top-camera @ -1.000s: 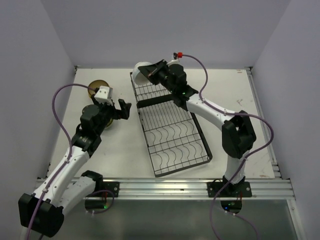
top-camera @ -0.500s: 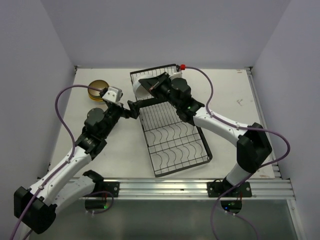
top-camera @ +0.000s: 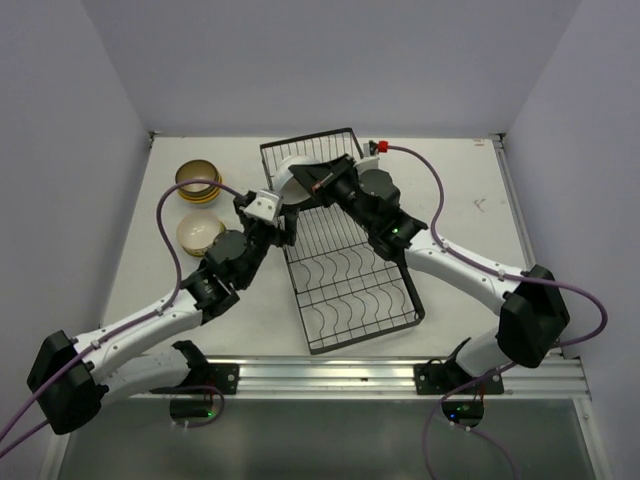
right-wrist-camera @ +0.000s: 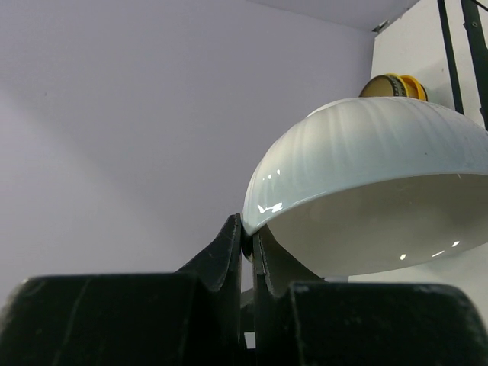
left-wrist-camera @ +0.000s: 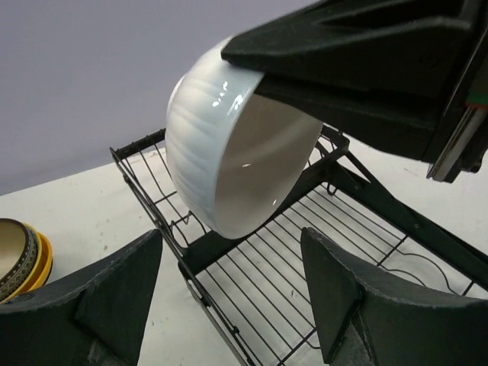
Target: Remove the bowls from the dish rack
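Note:
The black wire dish rack point(top-camera: 345, 262) lies slanted mid-table and holds no bowls on its wires. My right gripper point(top-camera: 318, 180) is shut on the rim of a white ribbed bowl point(top-camera: 294, 172) and holds it tilted in the air above the rack's small far section. The pinch on the rim shows in the right wrist view point(right-wrist-camera: 247, 236), with the bowl point(right-wrist-camera: 374, 168) above the fingers. My left gripper point(top-camera: 284, 224) is open and empty at the rack's left edge, just below the bowl. In the left wrist view, the bowl point(left-wrist-camera: 221, 145) hangs above and between the open fingers point(left-wrist-camera: 114, 297).
A stack of bowls, dark patterned over yellow point(top-camera: 198, 182), stands at the far left of the table. It also shows in the left wrist view point(left-wrist-camera: 19, 255). A cream bowl point(top-camera: 200, 233) sits just nearer. Pale grey walls close in the table.
My left arm has swung right, from beside the cream bowl to the rack's left edge. My right gripper has carried the white bowl nearer, over the rack's small section.

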### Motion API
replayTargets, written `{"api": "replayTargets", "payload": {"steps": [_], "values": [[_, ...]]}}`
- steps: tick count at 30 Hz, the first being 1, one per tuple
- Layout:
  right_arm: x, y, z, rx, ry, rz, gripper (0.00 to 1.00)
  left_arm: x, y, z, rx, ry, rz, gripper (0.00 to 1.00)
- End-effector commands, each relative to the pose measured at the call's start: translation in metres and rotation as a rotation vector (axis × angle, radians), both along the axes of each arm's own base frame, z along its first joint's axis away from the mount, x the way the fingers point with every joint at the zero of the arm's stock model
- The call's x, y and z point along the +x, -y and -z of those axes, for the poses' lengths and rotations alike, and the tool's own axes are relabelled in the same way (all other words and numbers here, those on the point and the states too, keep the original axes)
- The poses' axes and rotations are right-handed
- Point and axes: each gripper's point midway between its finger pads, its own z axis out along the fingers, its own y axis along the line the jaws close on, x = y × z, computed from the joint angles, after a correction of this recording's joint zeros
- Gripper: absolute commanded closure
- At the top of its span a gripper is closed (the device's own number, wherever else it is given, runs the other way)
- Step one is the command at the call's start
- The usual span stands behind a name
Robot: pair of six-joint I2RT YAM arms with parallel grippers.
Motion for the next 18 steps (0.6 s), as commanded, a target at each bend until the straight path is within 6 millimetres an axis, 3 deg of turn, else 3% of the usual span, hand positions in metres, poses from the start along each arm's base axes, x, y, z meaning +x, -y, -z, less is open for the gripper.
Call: {"api": "replayTargets", "payload": {"steps": [1,5,12,18], "values": [[-0.014,0.020,-0.064,0.148,0.109,0.027,1.00,0.002,-0.013,-0.025,0.014,0.104,-0.147,0.26],[-0.019,0.022,-0.058,0.158,0.090,0.016,1.00,0.000,-0.009,-0.035,-0.011,0.130,-0.170,0.36],[-0.028,0.019,-0.051,0.181,0.062,-0.020,1.00,0.004,-0.008,-0.045,-0.057,0.176,-0.204,0.42],[-0.034,0.020,-0.053,0.226,0.039,-0.035,1.00,0.011,-0.001,-0.037,0.015,0.202,-0.205,0.46]]}}
